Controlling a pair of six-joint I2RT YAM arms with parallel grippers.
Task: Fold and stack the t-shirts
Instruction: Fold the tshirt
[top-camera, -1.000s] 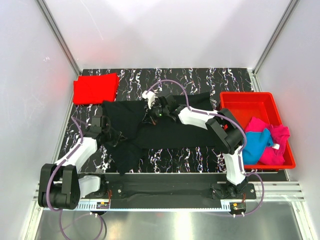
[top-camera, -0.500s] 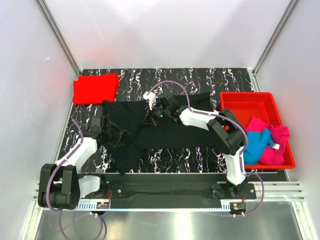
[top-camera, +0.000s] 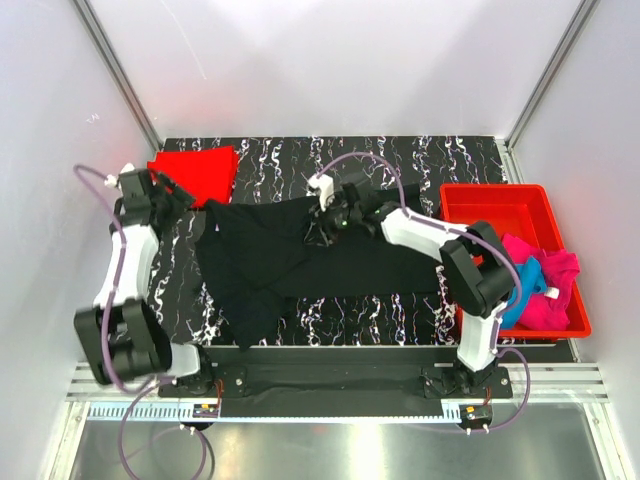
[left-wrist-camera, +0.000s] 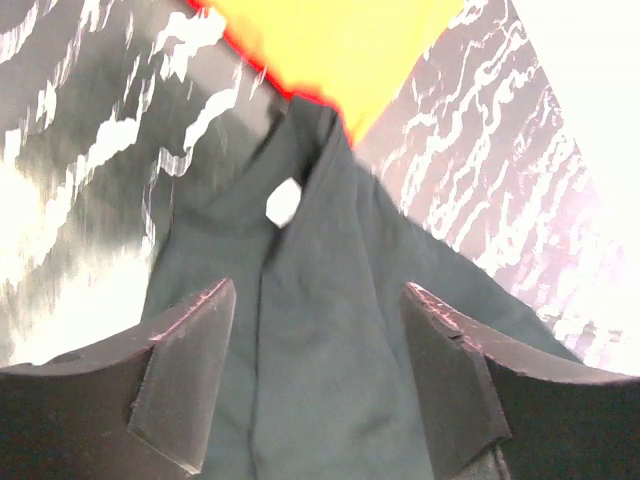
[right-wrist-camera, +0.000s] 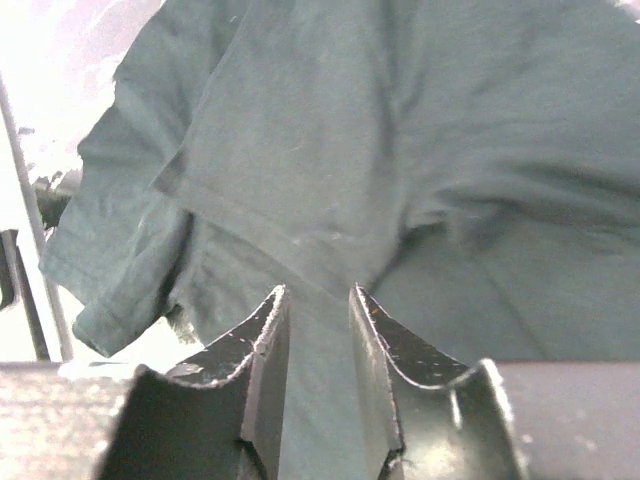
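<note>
A black t-shirt (top-camera: 300, 262) lies spread over the middle of the marbled table, with one part trailing toward the near edge. My left gripper (top-camera: 183, 197) hovers open at its back left corner. In the left wrist view the left gripper (left-wrist-camera: 320, 370) has wide jaws with nothing between them, above the shirt's collar and white tag (left-wrist-camera: 283, 200). My right gripper (top-camera: 318, 228) sits over the shirt's middle. The right wrist view shows the right gripper (right-wrist-camera: 318, 300) with jaws slightly apart and black cloth (right-wrist-camera: 330, 150) lying under the gap. A folded red t-shirt (top-camera: 190, 175) lies at the back left.
A red plastic bin (top-camera: 490, 195) stands on the right side of the table. A bright blue t-shirt (top-camera: 520, 290) and a magenta t-shirt (top-camera: 560, 290) are bunched in its near end. White walls close off three sides.
My left gripper opened, left the black shirt's near left part and swung to the back left by the red shirt. My right gripper opened and shifted slightly right. The shirt now lies flatter.
</note>
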